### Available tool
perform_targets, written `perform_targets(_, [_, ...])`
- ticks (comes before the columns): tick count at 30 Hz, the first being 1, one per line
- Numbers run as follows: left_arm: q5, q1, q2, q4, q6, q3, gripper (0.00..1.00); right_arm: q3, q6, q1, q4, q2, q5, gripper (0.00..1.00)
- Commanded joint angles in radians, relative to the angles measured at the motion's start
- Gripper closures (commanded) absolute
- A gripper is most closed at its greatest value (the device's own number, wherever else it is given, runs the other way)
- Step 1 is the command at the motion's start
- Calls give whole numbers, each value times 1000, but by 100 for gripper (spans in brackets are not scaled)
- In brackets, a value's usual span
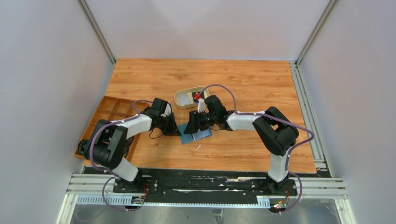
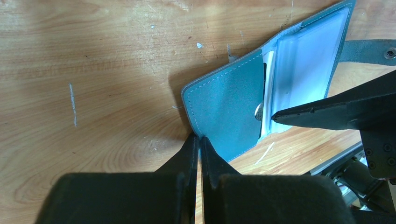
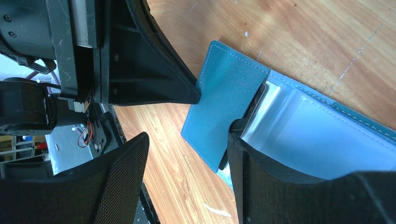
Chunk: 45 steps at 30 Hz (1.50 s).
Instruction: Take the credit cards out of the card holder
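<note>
I've got the card holder (image 1: 198, 136) lying open on the table (image 1: 261, 79), approx 6 o'clock of the beige tray (image 1: 183, 94). L gripper (image 2: 198, 144), at its 9 o'clock, is pressed together on the teal flap's edge, flap tilted up. R gripper (image 3: 187, 133), at 3 o'clock, is spread, w/ one finger over the flap's notch by the pale pockets. The credit cards (image 2: 268, 107) are inside; I see white edges and part of a black card.

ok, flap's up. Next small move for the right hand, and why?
Probably slide the right hand deeper so both fingers bracket the credit cards rather than the flap, then close. The left hand, shut, holds the card holder by its lifted flap corner. The right hand is open with the flap between its fingers, and a white card edge shows at the fold.
</note>
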Motion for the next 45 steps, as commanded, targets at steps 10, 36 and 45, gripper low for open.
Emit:
perform_targets(10, [-95, -2, 40, -52, 44, -15, 100, -20, 29, -18, 0, 35, 91, 35])
perform_targets(36, [-87, -2, 61, -31, 38, -20, 100, -44, 294, -10, 32, 70, -11, 34])
perform_targets(45, [-88, -2, 51, -32, 38, -25, 100, -91, 333, -29, -10, 122, 72, 34])
